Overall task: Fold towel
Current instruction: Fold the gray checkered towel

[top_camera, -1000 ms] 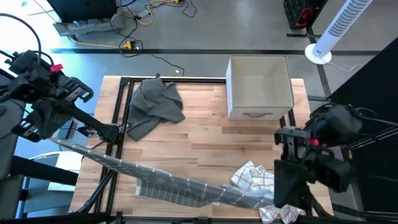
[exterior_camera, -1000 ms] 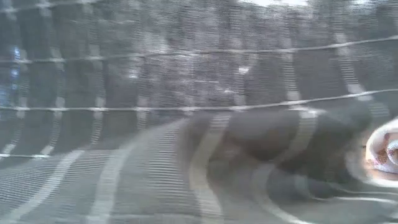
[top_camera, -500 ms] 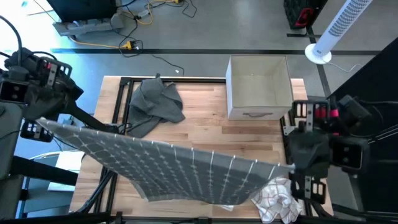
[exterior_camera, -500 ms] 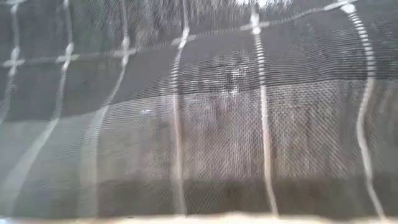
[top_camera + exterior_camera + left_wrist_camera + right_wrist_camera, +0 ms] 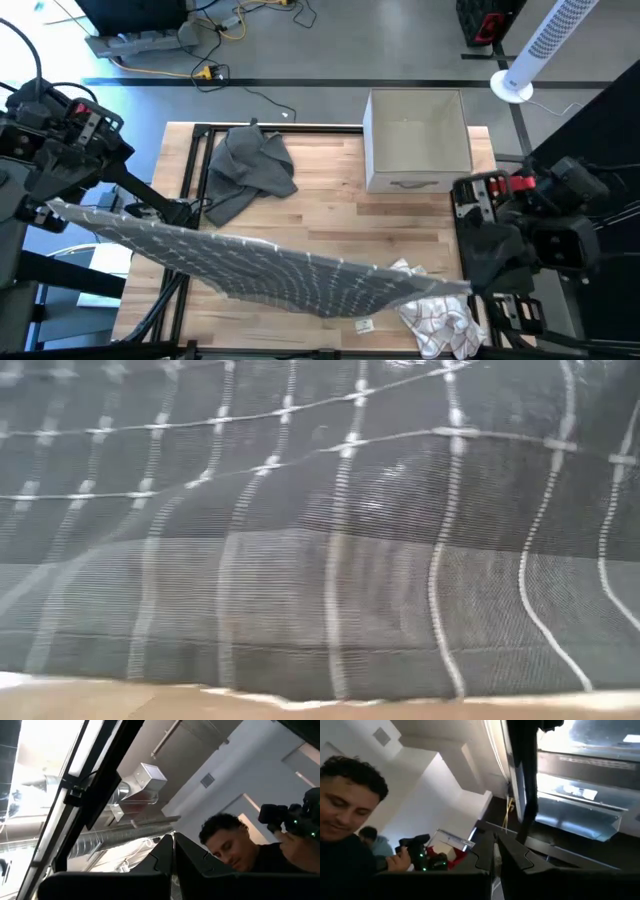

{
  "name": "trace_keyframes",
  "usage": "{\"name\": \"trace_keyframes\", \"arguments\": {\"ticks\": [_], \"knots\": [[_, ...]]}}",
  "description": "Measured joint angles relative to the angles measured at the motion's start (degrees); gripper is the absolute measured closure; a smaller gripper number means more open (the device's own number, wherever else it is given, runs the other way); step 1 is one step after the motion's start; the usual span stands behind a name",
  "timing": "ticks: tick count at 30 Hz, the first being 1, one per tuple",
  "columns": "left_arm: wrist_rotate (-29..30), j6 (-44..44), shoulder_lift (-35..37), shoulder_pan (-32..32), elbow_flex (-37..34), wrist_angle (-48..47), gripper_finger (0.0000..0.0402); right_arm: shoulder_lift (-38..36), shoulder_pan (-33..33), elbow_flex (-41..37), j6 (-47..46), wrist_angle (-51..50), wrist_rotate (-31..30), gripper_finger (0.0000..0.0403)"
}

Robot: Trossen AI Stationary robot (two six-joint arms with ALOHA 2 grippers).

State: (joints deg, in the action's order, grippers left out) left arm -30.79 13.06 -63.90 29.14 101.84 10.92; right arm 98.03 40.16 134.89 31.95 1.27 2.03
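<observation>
The towel point(image 5: 280, 265) is grey with thin white grid lines. It hangs spread between my two grippers over the near half of the table and fills the low view point(image 5: 320, 560). Its lower edge point(image 5: 300, 695) is close to the tabletop. My left gripper point(image 5: 52, 207) is past the table's left edge, shut on one upper corner. My right gripper point(image 5: 468, 285) is at the near right, shut on the other upper corner. Both wrist views look up into the room past shut fingers. My left gripper pinches the towel's upper left corner point(image 5: 64, 211) between its two fingers, which slant upward toward the near side. A thin sliver of cloth point(image 5: 173, 887) shows between them. The top edge runs taut from here. My right gripper pinches the towel's upper right corner point(image 5: 455, 286) between its two fingers, which also slant upward. A sliver of cloth point(image 5: 494, 885) shows in the seam between them. The towel hangs below, its top edge drawn taut toward the left gripper.
A crumpled dark grey cloth point(image 5: 250, 165) lies at the far left of the table. A pale box point(image 5: 415, 140) stands at the far right. A white checked cloth point(image 5: 440, 320) lies at the near right, and a small tag point(image 5: 365, 325) lies beside it. A person point(image 5: 235, 850) stands near the table.
Both grippers have risen and pulled apart with the towel. It has opened from a low bunched strip along the near edge into a spread sheet hanging between them. In the last half second the right gripper has come slightly toward the near edge.
</observation>
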Motion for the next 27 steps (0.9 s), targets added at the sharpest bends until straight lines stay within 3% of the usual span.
{"name": "trace_keyframes", "arguments": {"ticks": [10, 20, 27], "knots": [[2.45, -2.24, -0.43, 2.87, 0.00, -0.71, 0.0400, 0.64, 1.96, 0.00, -0.02, -0.57, -2.82, 0.0402], [2.37, -2.09, -2.85, 11.01, 0.09, -3.92, 0.0400, 3.71, 4.49, 0.04, -0.03, -1.02, -1.34, 0.0402], [7.28, 4.99, -6.96, 17.81, 6.61, -9.93, 0.0400, 4.79, 7.03, 0.00, 4.24, 2.81, -2.25, 0.0402]]}}
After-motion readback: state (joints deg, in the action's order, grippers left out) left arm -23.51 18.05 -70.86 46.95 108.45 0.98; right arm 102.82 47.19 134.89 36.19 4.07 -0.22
